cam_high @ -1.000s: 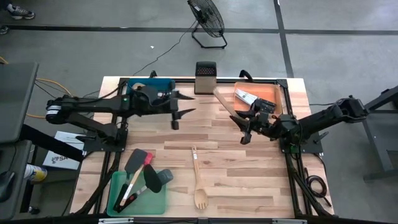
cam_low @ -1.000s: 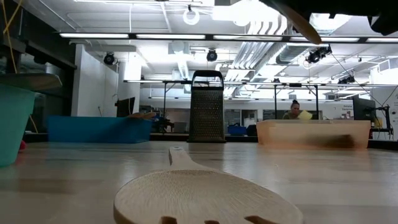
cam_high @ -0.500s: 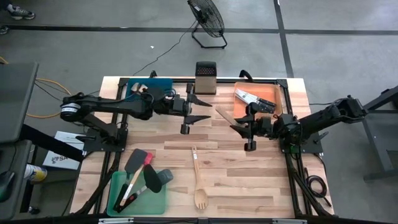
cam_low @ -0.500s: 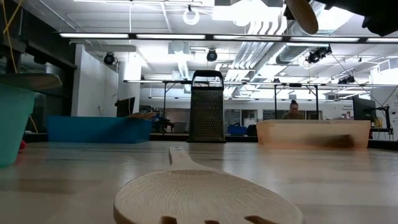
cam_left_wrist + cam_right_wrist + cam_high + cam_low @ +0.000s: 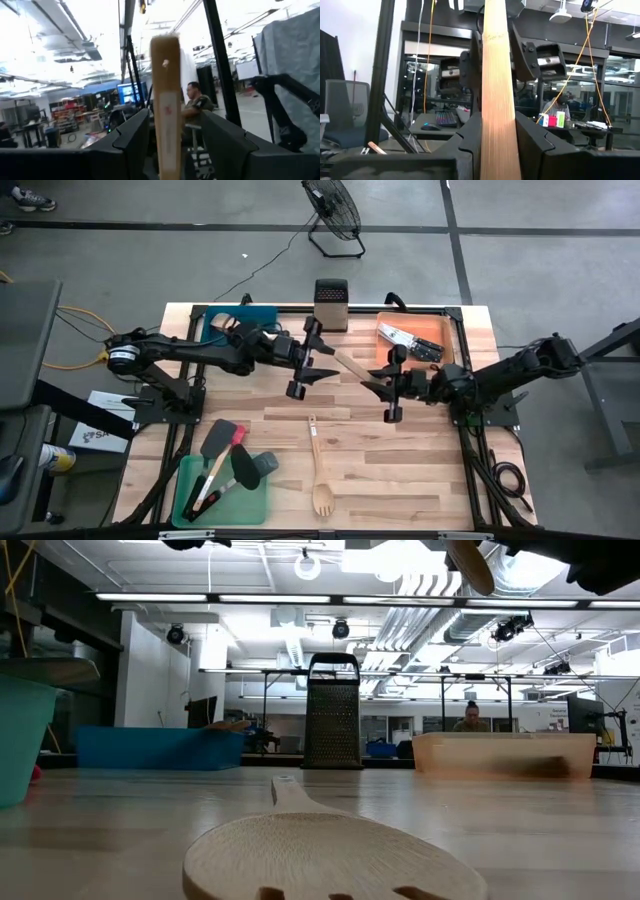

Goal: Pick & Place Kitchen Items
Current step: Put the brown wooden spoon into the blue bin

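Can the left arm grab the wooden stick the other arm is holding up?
Probably yes. The right gripper holds the wooden spatula up above the table, and the left gripper is open right at its free end, which shows between the left fingers. Nothing sits between them.

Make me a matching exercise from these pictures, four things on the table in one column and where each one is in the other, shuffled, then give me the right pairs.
Things:
1. box grater
2. slotted wooden spoon
3. black and red spatulas
4. wooden spatula

Places:
A. on the green tray
B. lying loose on the bare table, front centre
C. off the table, between the left gripper and the right gripper
D. upright at the table's far edge, between the blue tray and the orange tray

Pairs: 1-D, 2-B, 3-A, 4-C
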{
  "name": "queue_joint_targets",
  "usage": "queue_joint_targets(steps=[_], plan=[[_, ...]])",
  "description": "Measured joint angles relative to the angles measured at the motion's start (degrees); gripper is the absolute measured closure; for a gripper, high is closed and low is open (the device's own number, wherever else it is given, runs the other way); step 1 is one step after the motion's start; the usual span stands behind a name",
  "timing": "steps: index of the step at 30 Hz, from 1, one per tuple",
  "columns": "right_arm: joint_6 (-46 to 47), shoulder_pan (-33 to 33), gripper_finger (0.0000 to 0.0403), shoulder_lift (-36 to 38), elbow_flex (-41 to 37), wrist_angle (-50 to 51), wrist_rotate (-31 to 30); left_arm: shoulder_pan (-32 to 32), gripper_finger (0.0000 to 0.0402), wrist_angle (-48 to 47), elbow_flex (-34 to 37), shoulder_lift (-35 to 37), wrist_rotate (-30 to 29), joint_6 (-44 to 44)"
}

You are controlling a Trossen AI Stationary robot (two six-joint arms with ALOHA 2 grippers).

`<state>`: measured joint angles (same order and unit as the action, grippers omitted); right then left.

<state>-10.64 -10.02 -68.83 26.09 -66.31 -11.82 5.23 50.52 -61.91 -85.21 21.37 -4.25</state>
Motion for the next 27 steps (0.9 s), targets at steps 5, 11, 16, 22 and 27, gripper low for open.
queue_joint_targets(steps=[5,11,16,22,27], plan=[[0.9,0.6,0.0328,-1.4,0.0,0.0,0.2,0.0,0.0226,1.0,0.0,0.0,0.1,0.0],[2.8,1.2,0.0328,-4.2,0.0,-1.1,0.2,0.0,0.0226,1.7,0.0,0.0,0.1,0.1],[2.7,1.2,0.0328,-5.1,0.0,-3.3,0.2,0.0,0.0226,1.7,0.0,0.0,1.0,0.4],[2.7,1.2,0.0328,-5.1,0.0,-3.1,0.2,0.0,0.0251,2.1,0.0,0.0,1.0,1.5],[2.6,1.2,0.0328,-5.1,0.0,-2.9,0.4,0.0,0.0322,2.0,0.0,0.0,1.1,2.2]])
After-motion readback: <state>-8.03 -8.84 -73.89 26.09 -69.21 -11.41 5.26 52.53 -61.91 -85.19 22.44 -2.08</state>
